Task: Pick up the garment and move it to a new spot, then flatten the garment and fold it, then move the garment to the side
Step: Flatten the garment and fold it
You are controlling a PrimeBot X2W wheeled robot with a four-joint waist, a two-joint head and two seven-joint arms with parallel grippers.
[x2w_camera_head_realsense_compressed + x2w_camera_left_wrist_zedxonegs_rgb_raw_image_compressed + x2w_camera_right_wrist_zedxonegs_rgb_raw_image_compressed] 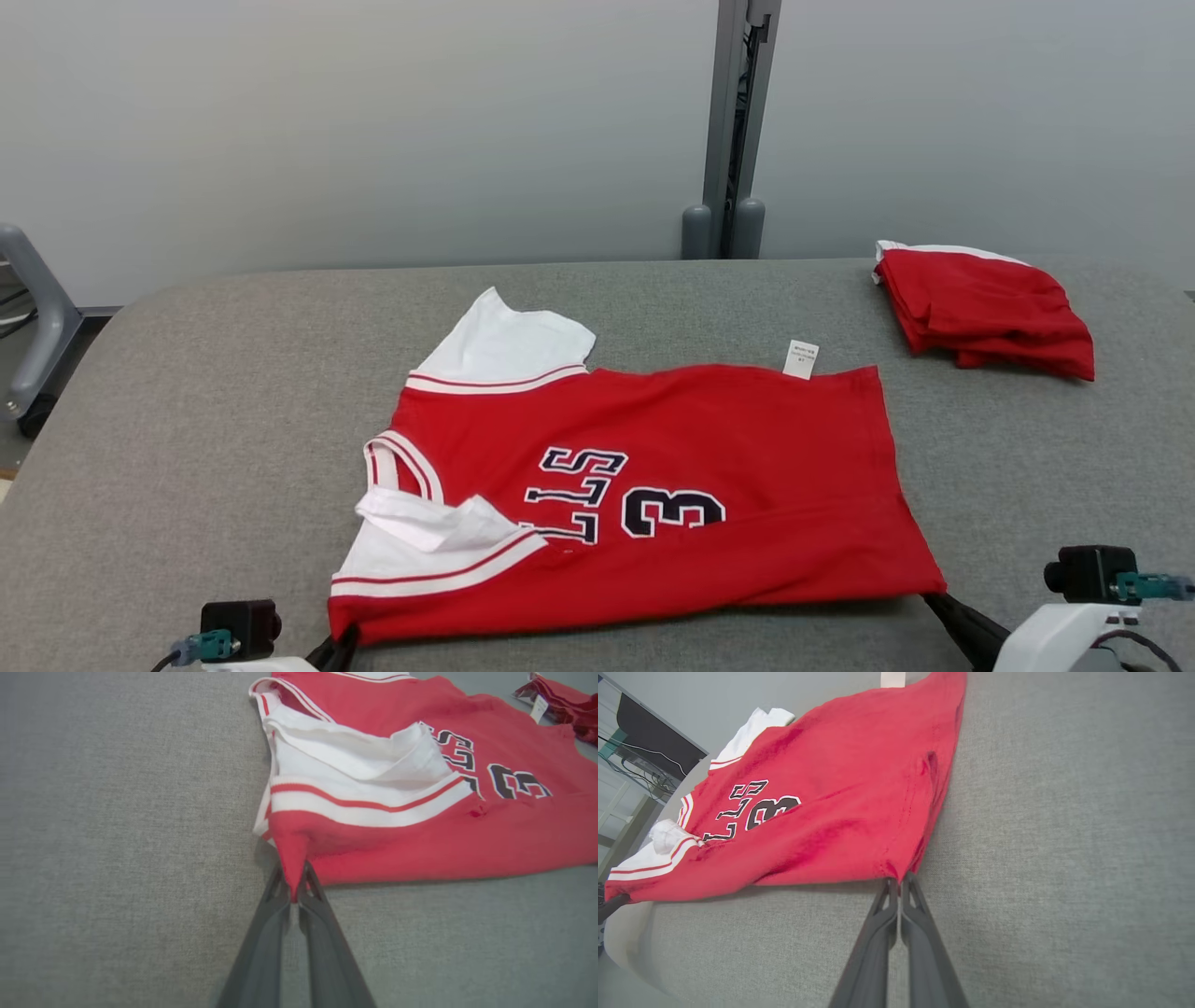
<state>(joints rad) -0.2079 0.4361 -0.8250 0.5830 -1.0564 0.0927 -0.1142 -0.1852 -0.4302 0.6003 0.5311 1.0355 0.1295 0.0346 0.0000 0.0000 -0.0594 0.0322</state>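
Shirt: A red shirt (709,439) with white sleeves is laid flat on the grey table (205,392). It is close to the front edge, about midway between the left and right edges. The neck end is turned to the left edge and the hem to the right edge. Dark letters and a number 3 are seen on it.
Left hand: The left gripper (294,884) is pressed together on the shirt's near left corner. A bit of red cloth is pinched between the two dark fingers and pulled to a point.
Right hand: The right gripper (899,882) is pressed together at the shirt's near right corner, and the hem looks to be pinched at the tips.
Sleeves: The near sleeve (425,532) is rumpled and folded over. The far sleeve (504,345) is laid flat toward the back edge.
Tag: A small white tag (801,359) is seen at the shirt's far side.
Table: It is covered in soft grey cloth.
Other cloth: A folded red and white pile (990,313) is laid near the back right corner, well apart from the shirt.
Room: A pale wall (373,121) and a grey post (733,121) are seen behind the back edge.
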